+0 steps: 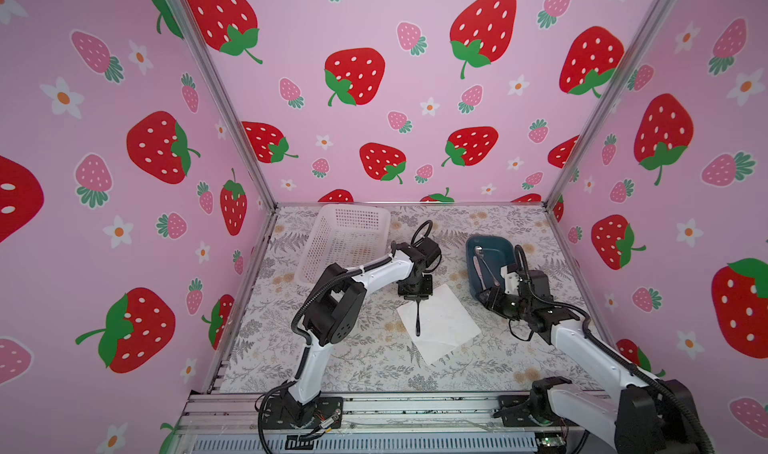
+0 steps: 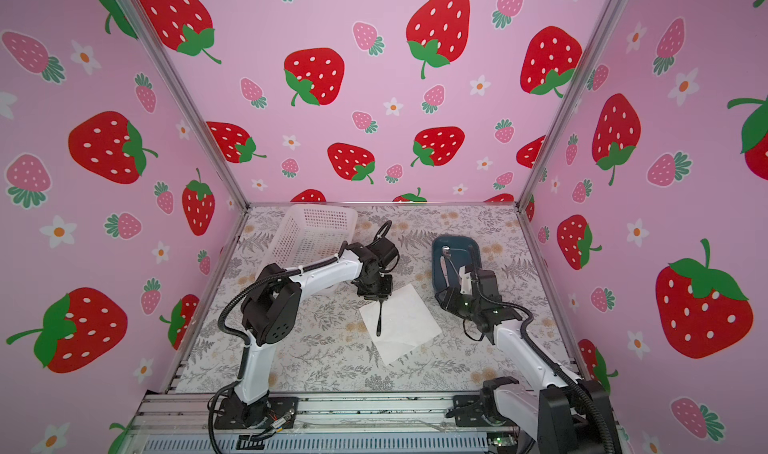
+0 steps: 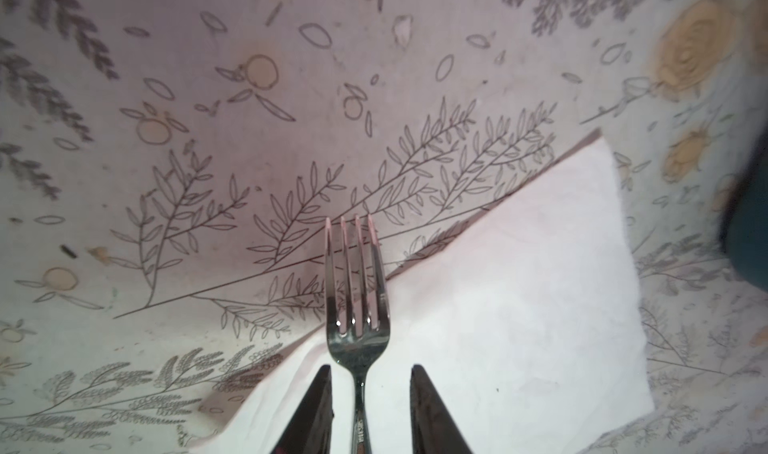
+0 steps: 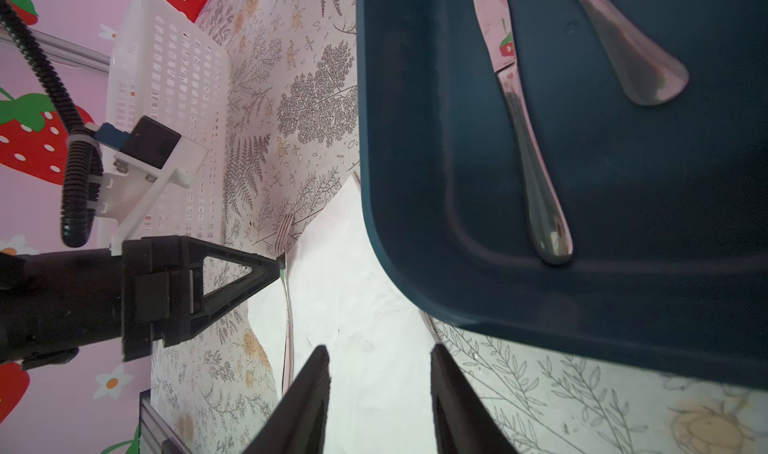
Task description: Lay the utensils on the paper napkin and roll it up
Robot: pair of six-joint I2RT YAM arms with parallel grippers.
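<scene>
At far left stands the white basket (image 1: 345, 240); right of centre, the teal tray (image 1: 505, 244) holds the spoon (image 1: 478, 250). Between them lies the napkin (image 1: 444, 327), fork (image 1: 417, 319) on its left edge. Your left gripper (image 3: 370, 371) straddles the fork's neck, jaws spread; your right gripper (image 4: 378, 350) hangs spread, empty, beside the tray.

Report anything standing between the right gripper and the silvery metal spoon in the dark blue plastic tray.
The near wall of the tray lies between the open right gripper and the spoon; the gripper would likely have to come over the rim. A metal knife lies beside the spoon inside. Nothing else visible intervenes.
</scene>
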